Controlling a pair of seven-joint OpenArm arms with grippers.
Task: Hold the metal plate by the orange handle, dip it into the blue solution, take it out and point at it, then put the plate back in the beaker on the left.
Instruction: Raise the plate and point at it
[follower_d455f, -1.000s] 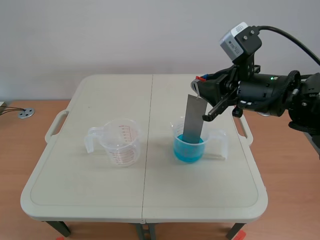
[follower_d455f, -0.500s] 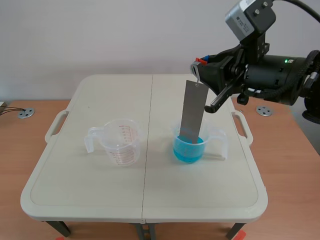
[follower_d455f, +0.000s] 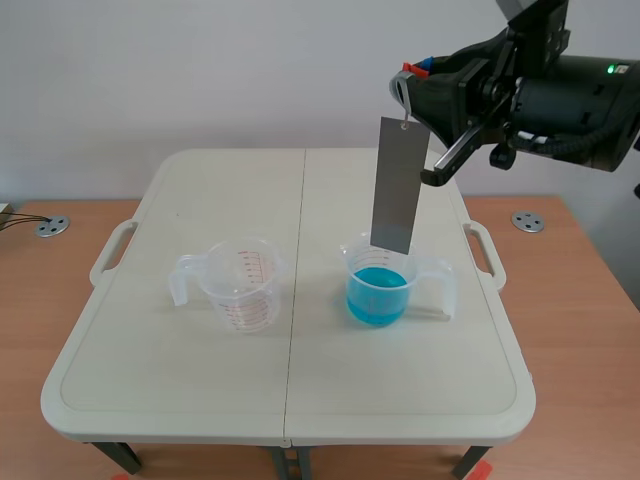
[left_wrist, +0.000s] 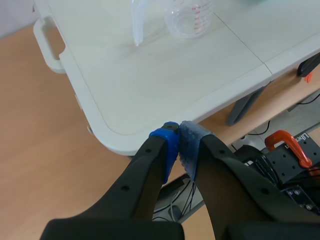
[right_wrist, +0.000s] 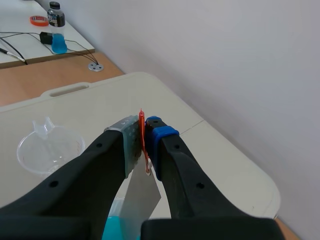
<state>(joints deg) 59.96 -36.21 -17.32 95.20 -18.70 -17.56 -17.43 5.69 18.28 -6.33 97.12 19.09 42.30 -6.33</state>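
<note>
The right hand (right_wrist: 144, 142) clamps the orange handle (right_wrist: 141, 120); the plate (follower_d455f: 398, 185) dangles just above the blue beaker (follower_d455f: 378, 290). Hung from 1 thin tab, it could swing, drip, or clip the blue beaker (follower_d455f: 240, 283). The left hand (left_wrist: 179, 142) is closed on nothing.

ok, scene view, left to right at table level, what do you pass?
In order: metal disc → table's left handle → empty beaker → beaker of blue solution → table's right handle → second metal disc. The metal plate hangs over the blue beaker, so it is left out.
</note>
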